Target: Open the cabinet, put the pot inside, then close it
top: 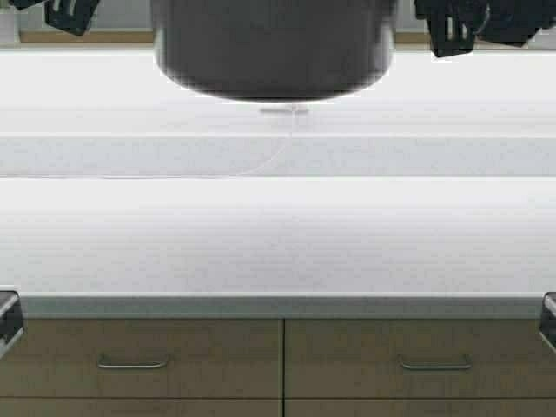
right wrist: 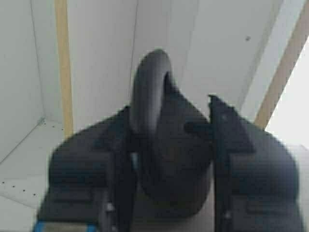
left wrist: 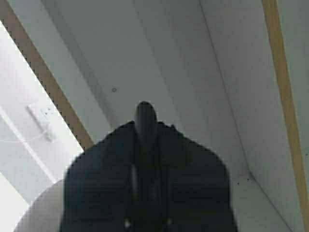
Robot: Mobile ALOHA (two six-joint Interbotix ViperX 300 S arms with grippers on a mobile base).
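Above the white countertop (top: 278,234), one wide grey metal pot (top: 274,48) at 12 o'clock is clamped by its two black loop handles in the left gripper (left wrist: 145,145) and right gripper (right wrist: 166,145).

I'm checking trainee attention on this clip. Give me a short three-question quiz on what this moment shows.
1. True or false: the pot rests on the white countertop.
2. What is each gripper clamped on? A) the drawer handles B) the pot's black loop handles C) nothing
3. Behind the grippers, the wrist views show the white inside of the ____.

Key
1. False: it is held up, clear of the countertop.
2. B: left gripper and right gripper each grip a loop handle.
3. Cabinet, already open.
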